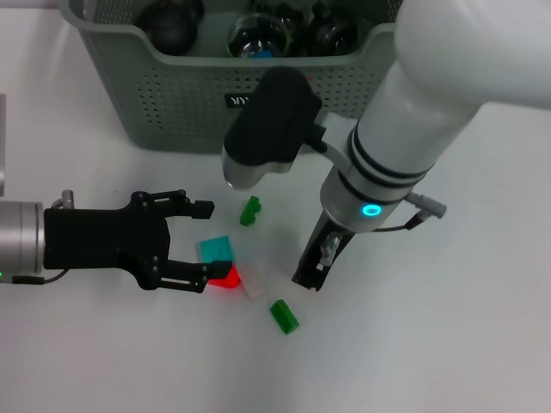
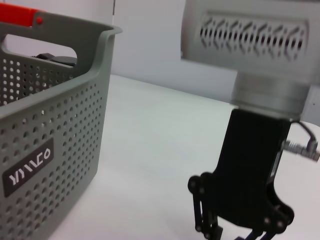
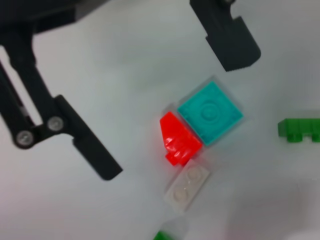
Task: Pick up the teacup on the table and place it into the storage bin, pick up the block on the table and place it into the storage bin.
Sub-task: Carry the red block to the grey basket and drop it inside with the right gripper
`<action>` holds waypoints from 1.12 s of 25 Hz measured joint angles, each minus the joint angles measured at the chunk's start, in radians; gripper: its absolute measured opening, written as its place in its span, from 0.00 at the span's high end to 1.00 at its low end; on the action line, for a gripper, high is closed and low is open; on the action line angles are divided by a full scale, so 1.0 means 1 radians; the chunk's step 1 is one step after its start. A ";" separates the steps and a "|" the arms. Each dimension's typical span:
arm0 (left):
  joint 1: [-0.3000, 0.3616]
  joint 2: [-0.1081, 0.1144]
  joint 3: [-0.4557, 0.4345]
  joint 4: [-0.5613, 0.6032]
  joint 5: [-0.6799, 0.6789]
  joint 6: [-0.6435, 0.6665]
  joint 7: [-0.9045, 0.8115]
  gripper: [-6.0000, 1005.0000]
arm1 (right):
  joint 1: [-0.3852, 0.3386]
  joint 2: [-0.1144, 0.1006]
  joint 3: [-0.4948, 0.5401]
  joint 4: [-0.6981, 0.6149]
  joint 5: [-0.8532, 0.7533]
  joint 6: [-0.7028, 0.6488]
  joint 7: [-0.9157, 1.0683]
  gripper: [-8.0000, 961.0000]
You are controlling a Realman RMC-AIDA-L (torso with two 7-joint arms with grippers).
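The grey-green storage bin [image 1: 172, 95] stands at the back of the table, and its perforated wall [image 2: 45, 150] fills the left side of the left wrist view. Inside lie dark round vessels [image 1: 172, 21] and a clear glass one [image 1: 256, 36]; I cannot tell which is the teacup. Raised over the table, my left gripper [image 1: 203, 243] is open. A teal block [image 1: 216, 249] and a red block [image 1: 226, 278] lie just off its fingertips [image 3: 235, 45]. To the right of the white block [image 1: 255, 285] my right gripper [image 1: 310, 274] points down. The right wrist view shows the teal block [image 3: 210, 112], the red block [image 3: 179, 141] and the white block [image 3: 187, 185] touching.
One green block [image 1: 250, 211] lies between the bin and the cluster, another [image 1: 283, 316] nearer the front. The right arm's white forearm [image 1: 430, 103] reaches over the bin's right corner. White table [image 1: 448, 344] spreads to the right and front.
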 joint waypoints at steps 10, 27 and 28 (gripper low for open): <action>0.003 0.001 -0.002 0.000 0.000 0.006 0.000 0.12 | -0.002 -0.009 0.453 -0.345 -0.176 -0.337 -0.009 0.77; -0.007 0.002 -0.002 0.000 -0.008 0.006 -0.001 0.12 | 0.271 -0.010 0.803 0.117 -0.387 0.176 -0.178 0.72; -0.007 0.003 -0.002 0.000 -0.008 0.006 -0.001 0.12 | 0.279 -0.010 0.798 0.155 -0.390 0.210 -0.181 0.71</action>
